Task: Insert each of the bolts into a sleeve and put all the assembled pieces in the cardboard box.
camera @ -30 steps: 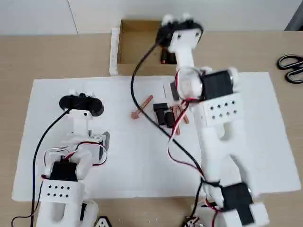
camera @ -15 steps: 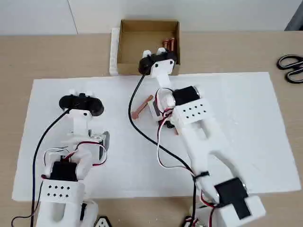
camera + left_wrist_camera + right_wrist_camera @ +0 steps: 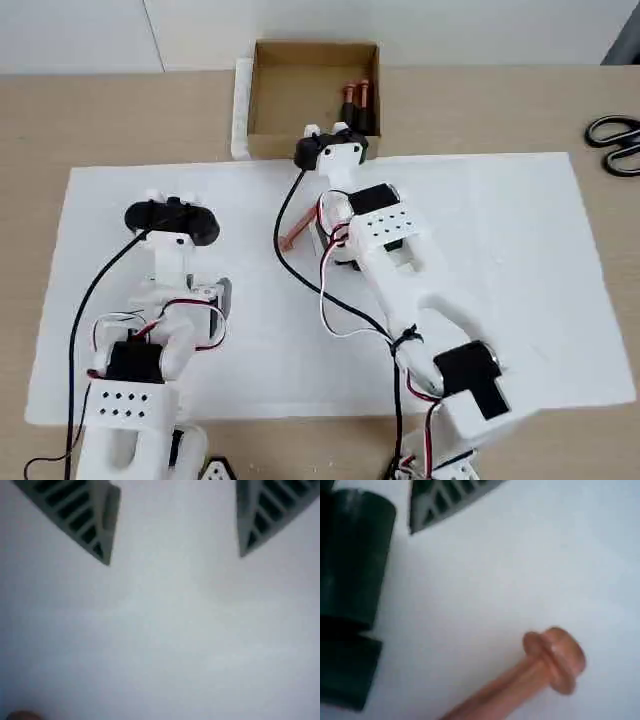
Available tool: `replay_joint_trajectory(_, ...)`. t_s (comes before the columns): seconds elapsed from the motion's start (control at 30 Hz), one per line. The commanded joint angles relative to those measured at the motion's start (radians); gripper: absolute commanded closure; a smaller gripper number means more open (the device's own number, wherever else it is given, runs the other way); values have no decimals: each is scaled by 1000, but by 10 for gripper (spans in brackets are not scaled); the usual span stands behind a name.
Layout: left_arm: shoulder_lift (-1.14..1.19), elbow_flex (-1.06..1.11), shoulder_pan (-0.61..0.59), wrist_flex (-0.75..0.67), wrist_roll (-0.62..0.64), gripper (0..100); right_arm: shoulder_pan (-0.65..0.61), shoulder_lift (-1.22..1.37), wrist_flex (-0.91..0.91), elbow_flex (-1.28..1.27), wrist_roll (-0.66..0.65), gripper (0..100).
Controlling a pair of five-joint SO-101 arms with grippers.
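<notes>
Right claw [image 3: 330, 152], state unclear, back from cardboard box [image 3: 298, 98] onto white sheet [image 3: 520, 260]; left claw [image 3: 173, 557] agape, empty.

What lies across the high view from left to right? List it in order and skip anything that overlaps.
Left arm → loose copper bolt on the white sheet → assembled pieces in the cardboard box → scissors.
</notes>
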State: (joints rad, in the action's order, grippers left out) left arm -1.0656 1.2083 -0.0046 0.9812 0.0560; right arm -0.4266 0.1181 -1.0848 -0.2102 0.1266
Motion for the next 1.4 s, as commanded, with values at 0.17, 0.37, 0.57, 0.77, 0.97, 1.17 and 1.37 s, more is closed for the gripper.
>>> replay_joint_trajectory(0.17,-11,-5,0,-23,5,843,-7,44,64,8,11,865)
replay_joint_trajectory(0.37,-11,-4,2,-23,5,843,-8,94,117,8,11,865)
replay_joint_trajectory(0.57,-11,-2,3,-23,5,843,-8,150,163,8,11,865)
replay_joint_trajectory(0.77,-15,30,6,-63,3,843,-8,173,189,8,11,867)
replay_joint_trajectory(0.97,-15,30,6,-64,3,843,-35,168,183,15,5,995)
replay_joint_trajectory(1.17,-15,30,6,-63,3,843,-39,163,53,114,5,996)
replay_joint_trajectory(1.37,-15,30,6,-63,3,843,-36,18,-309,318,3,995)
